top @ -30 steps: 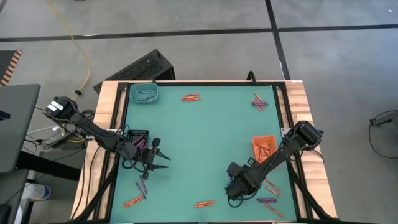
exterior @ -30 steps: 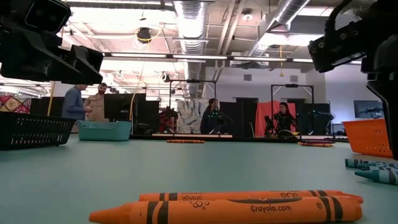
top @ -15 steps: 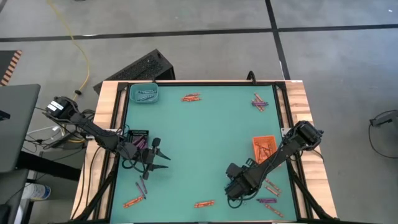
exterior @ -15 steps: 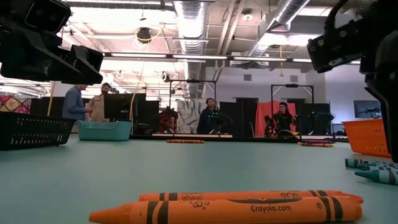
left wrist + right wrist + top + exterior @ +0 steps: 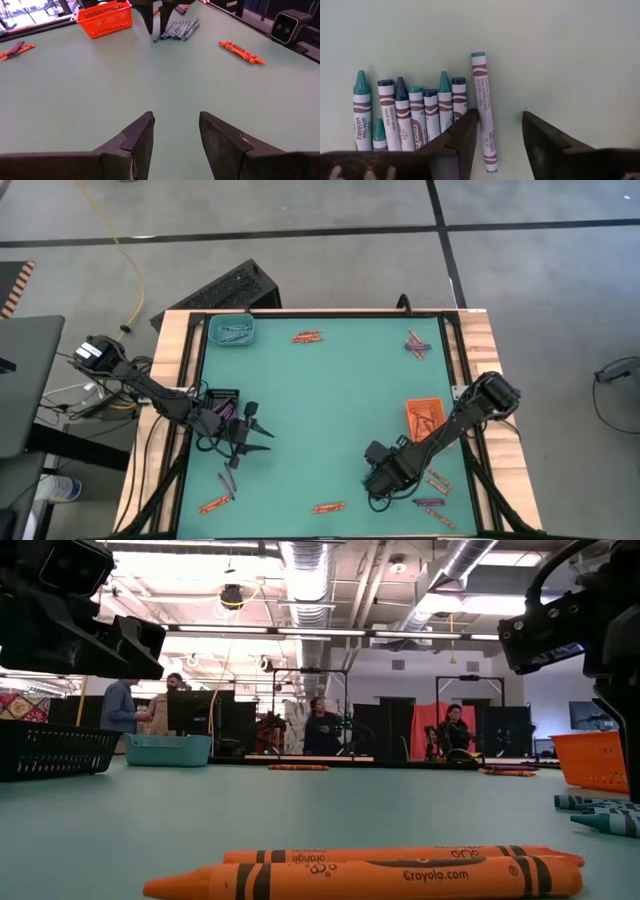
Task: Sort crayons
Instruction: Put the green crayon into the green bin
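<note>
since the right end effector point(image 5: 497, 131) hangs fingers apart over the lone crayon point(image 5: 484, 111) beside the row point(image 5: 410, 117), the crayon's long axis runs lengthwise between its fingers.

One camera looks straight down on the whole green table point(image 5: 320, 410). Another sits at tabletop level, facing the room. Each wrist camera looks past its own fingers, the right very close to the surface. All views share the tabletop.
</note>
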{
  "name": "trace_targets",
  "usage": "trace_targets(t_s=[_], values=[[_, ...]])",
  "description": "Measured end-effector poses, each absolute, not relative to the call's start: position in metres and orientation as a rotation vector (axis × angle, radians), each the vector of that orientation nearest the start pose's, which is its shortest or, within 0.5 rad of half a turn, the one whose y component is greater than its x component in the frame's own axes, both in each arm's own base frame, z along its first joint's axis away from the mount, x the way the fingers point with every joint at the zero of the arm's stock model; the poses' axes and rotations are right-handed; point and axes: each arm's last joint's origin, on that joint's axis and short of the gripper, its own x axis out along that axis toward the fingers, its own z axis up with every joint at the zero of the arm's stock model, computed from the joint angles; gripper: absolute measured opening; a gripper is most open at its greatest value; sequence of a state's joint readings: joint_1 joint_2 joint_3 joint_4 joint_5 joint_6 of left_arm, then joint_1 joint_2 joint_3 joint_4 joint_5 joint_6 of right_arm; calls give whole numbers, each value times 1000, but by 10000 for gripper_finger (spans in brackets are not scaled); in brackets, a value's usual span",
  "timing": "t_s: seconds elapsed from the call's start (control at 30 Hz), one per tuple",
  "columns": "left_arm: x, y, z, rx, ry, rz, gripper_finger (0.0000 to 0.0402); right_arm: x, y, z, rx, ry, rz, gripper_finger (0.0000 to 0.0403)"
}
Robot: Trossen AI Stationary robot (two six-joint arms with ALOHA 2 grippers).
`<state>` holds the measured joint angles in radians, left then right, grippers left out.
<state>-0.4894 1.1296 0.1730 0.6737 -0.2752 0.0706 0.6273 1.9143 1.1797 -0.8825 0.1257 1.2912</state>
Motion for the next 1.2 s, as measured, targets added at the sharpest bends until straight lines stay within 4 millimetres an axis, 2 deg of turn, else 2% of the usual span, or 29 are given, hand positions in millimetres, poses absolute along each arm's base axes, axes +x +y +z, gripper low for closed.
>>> trace_targets(t_s=[0.6,1.03,1.2], values=[[171,-82,150,160,258,-219,148,269,190,138,359,1441,-538,10],[173,-81,160,226,151,-147,148,283,187,164,217,1404,-548,4],[178,-73,167,282,86,-75,148,288,185,170,149,1337,-551,4]])
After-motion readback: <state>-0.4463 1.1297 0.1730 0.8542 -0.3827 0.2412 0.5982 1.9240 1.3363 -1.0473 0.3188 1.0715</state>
